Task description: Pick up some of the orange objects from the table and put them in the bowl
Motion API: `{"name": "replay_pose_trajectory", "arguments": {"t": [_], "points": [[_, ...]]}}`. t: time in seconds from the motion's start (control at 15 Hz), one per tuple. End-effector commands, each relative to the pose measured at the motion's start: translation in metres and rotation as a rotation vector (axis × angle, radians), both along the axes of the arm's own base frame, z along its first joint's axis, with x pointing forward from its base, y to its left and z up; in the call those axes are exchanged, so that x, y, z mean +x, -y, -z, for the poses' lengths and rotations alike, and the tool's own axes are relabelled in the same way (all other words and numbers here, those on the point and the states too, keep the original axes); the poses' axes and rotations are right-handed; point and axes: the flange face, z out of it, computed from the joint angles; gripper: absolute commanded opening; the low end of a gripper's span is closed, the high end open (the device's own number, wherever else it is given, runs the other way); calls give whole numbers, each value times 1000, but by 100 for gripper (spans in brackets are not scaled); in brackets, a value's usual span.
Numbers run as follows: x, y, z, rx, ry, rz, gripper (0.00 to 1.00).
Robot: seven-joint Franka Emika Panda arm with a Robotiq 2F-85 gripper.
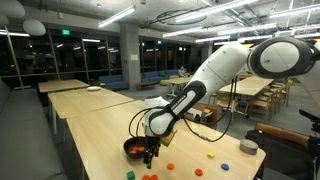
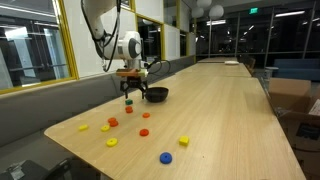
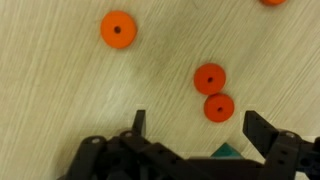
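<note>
Several small orange objects lie on the pale wood table (image 3: 60, 90). In the wrist view, four orange discs (image 3: 118, 29) (image 3: 209, 78) (image 3: 219, 107) show, the nearest just beyond my fingertips. My gripper (image 3: 200, 125) is open with nothing between its fingers. In both exterior views the gripper (image 1: 150, 154) (image 2: 131, 82) hangs low over the table, right beside the small black bowl (image 1: 133, 148) (image 2: 156, 94). More orange pieces (image 2: 113, 122) (image 1: 170, 166) are scattered nearer the table's end. Orange pieces show inside the bowl.
Yellow pieces (image 2: 184, 141), a blue piece (image 2: 166, 157) and a green piece (image 2: 128, 101) lie among the orange ones. A grey round lidded object (image 1: 248, 147) sits near the table edge. A teal corner (image 3: 225, 150) shows under the gripper body. Similar long tables stand behind.
</note>
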Motion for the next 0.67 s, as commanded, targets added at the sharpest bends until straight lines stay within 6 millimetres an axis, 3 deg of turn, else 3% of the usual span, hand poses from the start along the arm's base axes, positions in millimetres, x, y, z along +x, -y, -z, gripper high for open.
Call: {"name": "replay_pose_trajectory", "arguments": {"t": [0.0, 0.6], "points": [[-28, -12, 1, 25, -17, -30, 100], [-52, -27, 32, 22, 79, 31, 100]]}}
